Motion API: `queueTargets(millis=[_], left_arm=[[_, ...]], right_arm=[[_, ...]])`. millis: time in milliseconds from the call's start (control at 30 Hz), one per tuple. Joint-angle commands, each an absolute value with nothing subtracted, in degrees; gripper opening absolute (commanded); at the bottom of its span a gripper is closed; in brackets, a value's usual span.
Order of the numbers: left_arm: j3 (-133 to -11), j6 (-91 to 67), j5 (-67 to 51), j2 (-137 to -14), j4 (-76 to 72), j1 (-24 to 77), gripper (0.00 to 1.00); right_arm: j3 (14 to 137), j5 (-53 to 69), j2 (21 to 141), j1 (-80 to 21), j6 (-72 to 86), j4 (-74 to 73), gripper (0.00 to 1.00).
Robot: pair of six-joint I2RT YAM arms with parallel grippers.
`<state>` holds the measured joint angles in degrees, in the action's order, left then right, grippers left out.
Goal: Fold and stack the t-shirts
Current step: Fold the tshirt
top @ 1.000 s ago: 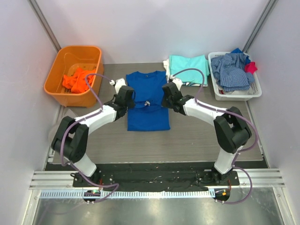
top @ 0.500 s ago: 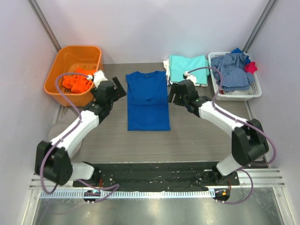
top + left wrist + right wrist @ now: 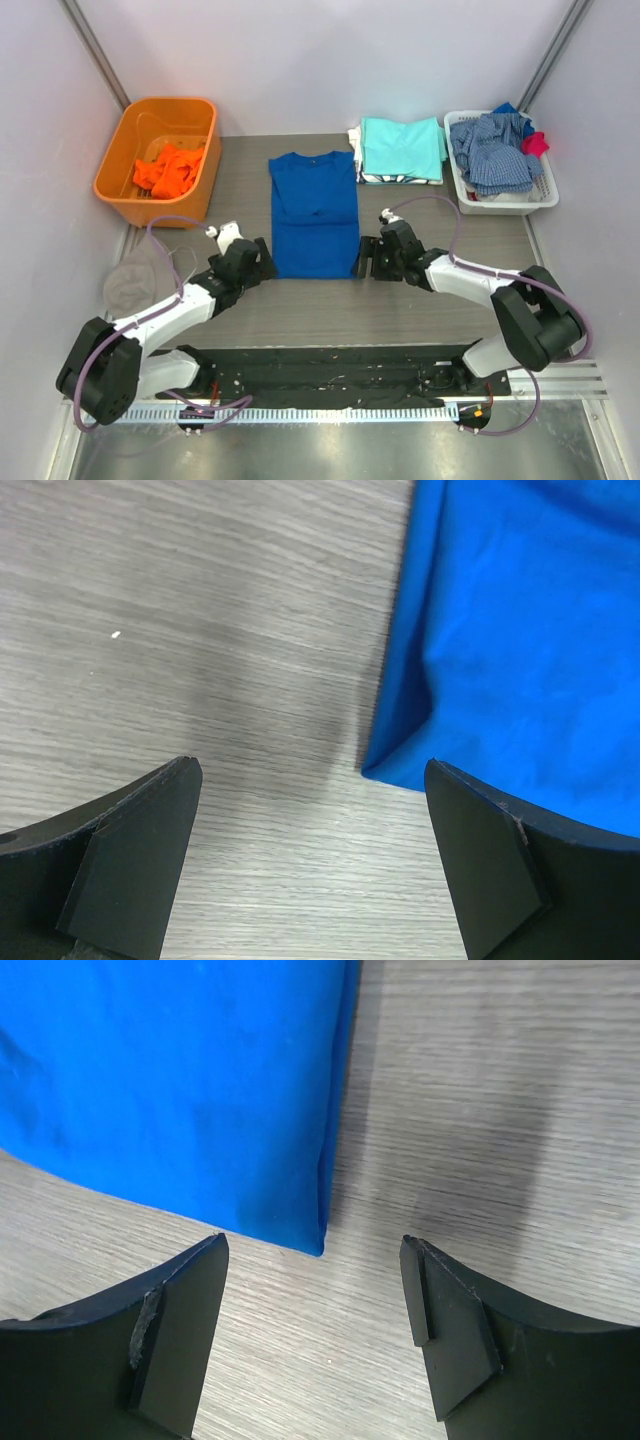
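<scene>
Royal blue t-shirt (image 3: 315,215) lies flat at the middle of the desk (image 3: 300,312), long axis running away from the bases; left jaws and right jaws both spread and empty, each with its near hem corner just ahead, neither arm nearer.

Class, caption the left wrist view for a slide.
Open jaws frame a corner of the blue t-shirt on the table.

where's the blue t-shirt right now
In the top view the blue t-shirt lies flat mid-table, between the orange bin at left and the folded aqua shirt at right.
</scene>
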<state>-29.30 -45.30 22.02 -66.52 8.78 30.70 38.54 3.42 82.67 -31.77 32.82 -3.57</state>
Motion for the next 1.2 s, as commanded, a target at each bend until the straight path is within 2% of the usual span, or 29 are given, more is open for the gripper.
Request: queueTargets(millis=[0,267,367,400,733,767,833,867,900,933,967,1000,1067,1100,1167], left_arm=[[-28.74,-46.06,22.41,-66.62,0.89,30.67,1.00],[-29.71,-45.62,19.08,-72.33,-5.09,30.67,0.99],[-30.06,-45.79,17.76,-74.70,-6.59,30.67,0.84],[-30.06,-45.79,17.41,-75.23,-7.11,30.76,0.76],[-29.79,-47.11,14.33,-78.75,-10.45,30.76,0.53],[-29.62,-47.54,14.07,-79.19,-10.63,30.94,0.47],[-29.62,-47.81,13.36,-79.45,-11.16,30.94,0.40],[-29.71,-47.90,13.19,-79.63,-11.16,31.11,0.31],[-29.79,-47.99,13.01,-79.45,-11.16,31.11,0.28],[-29.71,-48.08,12.49,-79.28,-11.16,31.29,0.24],[-29.53,-47.99,12.31,-79.10,-11.08,31.38,0.15],[-29.53,-47.99,12.13,-78.58,-10.81,31.38,0.10],[-29.53,-47.99,11.69,-77.70,-9.68,31.55,0.00],[-29.44,-47.99,11.60,-77.09,-7.67,31.55,0.00],[-28.48,-48.16,11.51,-73.67,-5.90,31.90,0.00]], right_arm=[[39.02,5.80,84.02,-31.90,32.08,4.22,0.77],[40.17,6.15,86.92,-31.90,31.55,5.01,0.75],[40.25,6.24,87.71,-31.82,31.46,5.19,0.74],[40.43,6.24,87.89,-31.82,31.29,5.10,0.73],[40.78,7.03,89.56,-31.90,31.55,5.01,0.71],[40.78,7.55,89.73,-31.90,31.55,5.01,0.70],[40.52,8.00,89.82,-31.90,31.64,5.27,0.65],[40.43,8.17,89.74,-31.90,31.81,5.27,0.61],[40.26,8.52,89.82,-31.90,31.90,5.27,0.52],[40.17,8.70,89.82,-31.90,31.99,5.27,0.47],[39.99,8.79,89.82,-31.90,31.91,5.27,0.42],[39.73,9.14,89.65,-31.99,31.99,5.36,0.33],[39.73,9.23,89.30,-32.08,32.17,4.93,0.20],[39.55,9.23,88.34,-32.25,32.34,3.79,0.10],[39.11,8.62,86.58,-33.04,32.69,2.56,0.03]])
